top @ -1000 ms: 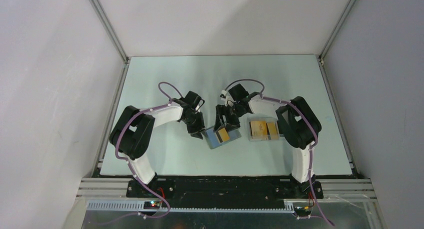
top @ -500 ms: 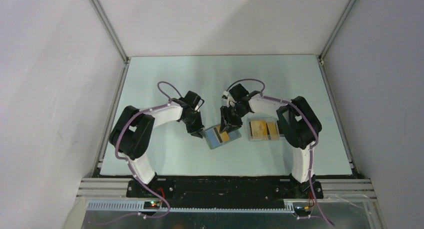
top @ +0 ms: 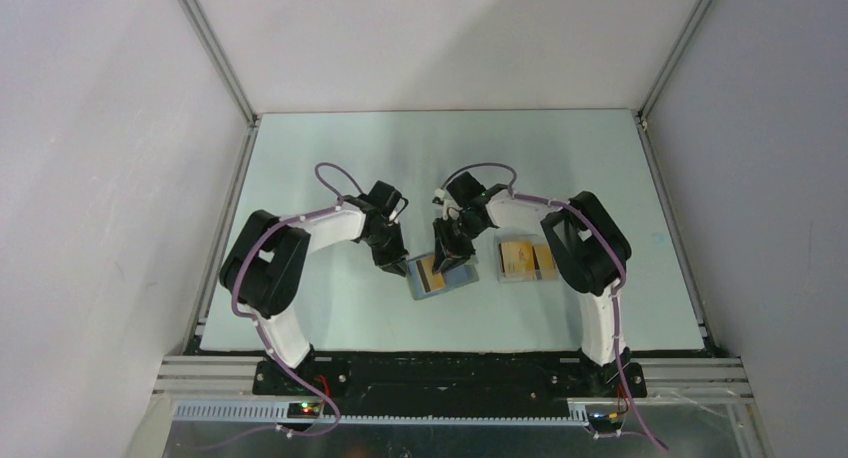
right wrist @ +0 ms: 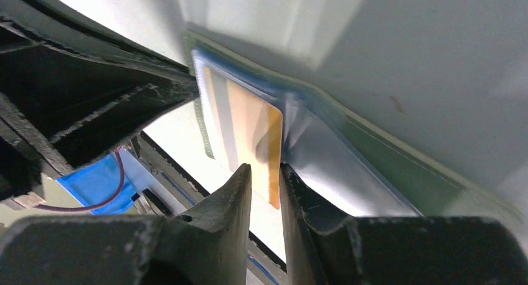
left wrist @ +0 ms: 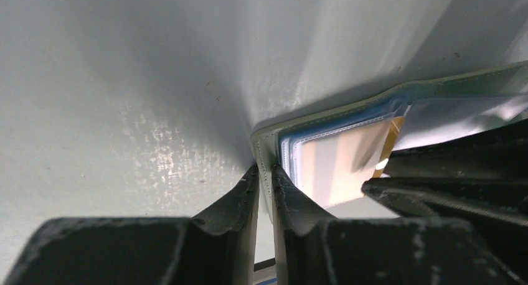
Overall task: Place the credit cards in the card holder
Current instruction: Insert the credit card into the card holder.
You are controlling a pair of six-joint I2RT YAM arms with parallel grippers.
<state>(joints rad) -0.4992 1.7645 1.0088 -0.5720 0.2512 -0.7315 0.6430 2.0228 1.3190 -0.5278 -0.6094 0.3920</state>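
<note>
The card holder (top: 462, 278) lies open on the table, grey-green outside (left wrist: 436, 89) and bluish inside (right wrist: 348, 167). My left gripper (top: 398, 266) is shut on its left edge; the two fingers pinch the stitched rim (left wrist: 266, 176). An orange credit card (top: 432, 276) lies on the inner sleeve (right wrist: 249, 123), partly under clear plastic (left wrist: 336, 167). My right gripper (top: 447, 261) hangs just over that card, its jaws narrowed to a thin gap (right wrist: 266, 170) at the card's right edge, gripping nothing. More orange credit cards (top: 517, 259) lie to the right.
A clear plastic tray (top: 503, 274) holding the other cards sits right of the card holder, beside the right arm's elbow (top: 585, 240). The two grippers stand close together over the wallet. Grey walls enclose the table on three sides.
The right gripper's jaws have closed from wide to a thin gap and it shifted slightly left. The orange card has slid left in the card holder. The left gripper has held still.
</note>
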